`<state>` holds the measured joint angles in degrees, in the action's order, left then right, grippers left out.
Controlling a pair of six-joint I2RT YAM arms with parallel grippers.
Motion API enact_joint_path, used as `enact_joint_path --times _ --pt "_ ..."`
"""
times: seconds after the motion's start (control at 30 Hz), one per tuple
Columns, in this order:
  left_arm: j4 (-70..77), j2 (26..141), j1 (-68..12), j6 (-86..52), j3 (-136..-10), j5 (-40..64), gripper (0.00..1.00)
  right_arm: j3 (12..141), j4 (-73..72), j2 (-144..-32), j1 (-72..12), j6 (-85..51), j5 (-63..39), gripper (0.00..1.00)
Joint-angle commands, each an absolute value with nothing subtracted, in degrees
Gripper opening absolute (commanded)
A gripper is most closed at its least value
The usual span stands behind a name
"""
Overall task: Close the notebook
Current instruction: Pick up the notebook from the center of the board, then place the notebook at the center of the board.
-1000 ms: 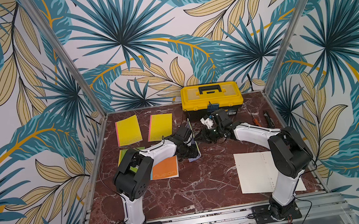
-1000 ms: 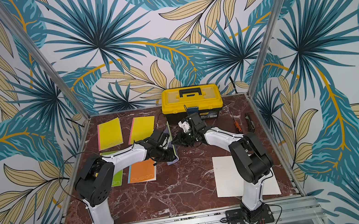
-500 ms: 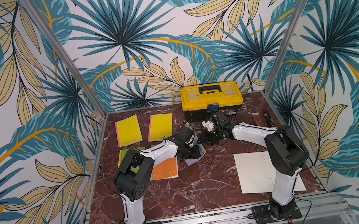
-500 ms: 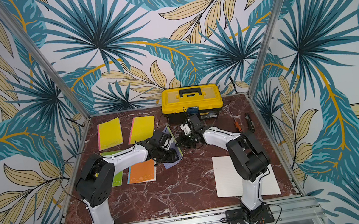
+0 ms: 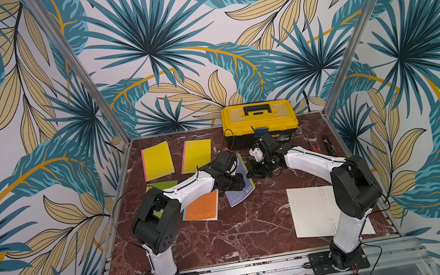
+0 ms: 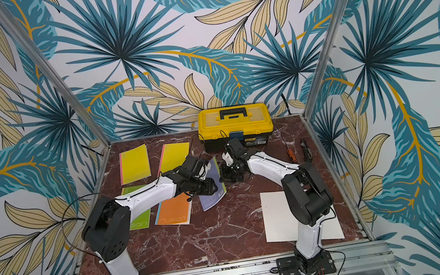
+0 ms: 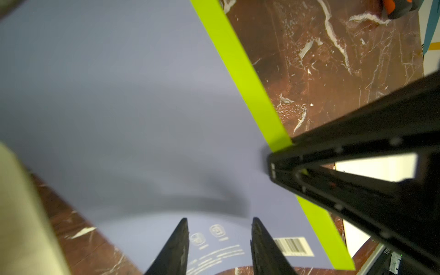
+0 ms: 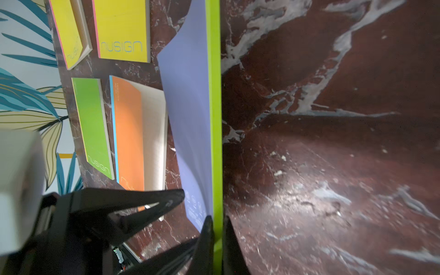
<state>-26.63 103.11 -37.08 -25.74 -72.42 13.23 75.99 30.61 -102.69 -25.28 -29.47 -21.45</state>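
The notebook (image 5: 240, 198) (image 6: 213, 200) is mid-table, lavender cover up with a barcode and a lime-green strip along one long edge. In the right wrist view its cover (image 8: 188, 107) bows upward in a curve. My right gripper (image 8: 215, 226) (image 5: 253, 170) is shut on the green strip partway along it. My left gripper (image 7: 220, 221) (image 5: 236, 184) hovers open just over the lavender cover (image 7: 119, 95), nothing between its fingers. The left wrist view shows the right gripper's black fingers (image 7: 309, 162) on the green strip.
An orange notebook (image 5: 201, 209), partly open, lies right beside the lavender one. A green notebook (image 5: 161, 186) and two yellow ones (image 5: 157, 161) (image 5: 196, 155) lie further left. A yellow toolbox (image 5: 259, 122) stands at the back, a screwdriver (image 5: 311, 145) and knife (image 5: 329, 145) at right, and a white sheet (image 5: 309, 210) at front right.
The lavender cover, upright a second ago, has swung partway down and now slants, held up by its green edge. The right gripper's jaws have closed on the green edge. The left arm shifted slightly.
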Motion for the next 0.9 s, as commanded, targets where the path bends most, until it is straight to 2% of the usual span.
enact_joint_path --times 0.0,0.4,0.87 --pt "-30.63 99.16 -36.35 -24.43 -74.96 8.88 0.44 79.64 40.73 -98.81 -25.31 -25.26 -13.74 0.05" --pt "-36.56 86.52 -30.40 -24.87 -70.35 2.61 0.45 90.33 55.33 -97.84 -26.19 -22.41 4.04 0.05" --pt "-36.62 80.65 -27.87 -25.72 -64.28 1.62 0.45 106.66 71.19 -108.26 -33.14 -24.49 23.88 0.03"
